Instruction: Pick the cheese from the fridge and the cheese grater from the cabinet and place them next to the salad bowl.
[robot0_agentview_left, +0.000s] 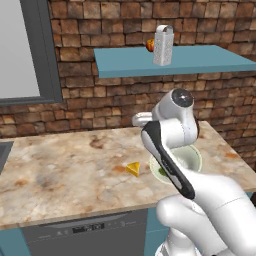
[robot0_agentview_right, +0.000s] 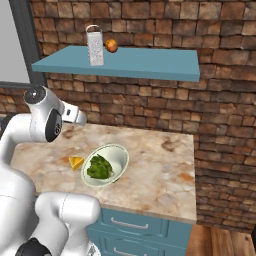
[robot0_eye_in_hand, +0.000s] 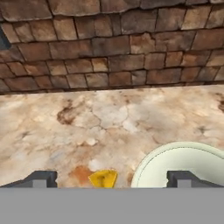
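- Left base view: cheese (robot0_agentview_left: 133, 169) lies on the bench (robot0_agentview_left: 65, 165) well back from its front edge, just beside the salad bowl (robot0_agentview_left: 192, 159); cheese grater (robot0_agentview_left: 163, 45) upright on the cabinet (robot0_agentview_left: 200, 60) shelf.
- Right base view: grater near the shelf's left end, orange fruit (robot0_agentview_right: 111, 46) beside it.
- Hand view: gripper (robot0_eye_in_hand: 111, 178) spread wide, empty, above the cheese.

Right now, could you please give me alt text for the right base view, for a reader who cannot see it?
A cheese wedge lies on a marble counter beside a bowl of green salad. Above, against a brick wall, a teal shelf holds an upright grater and a small fruit. The white arm rises at left.
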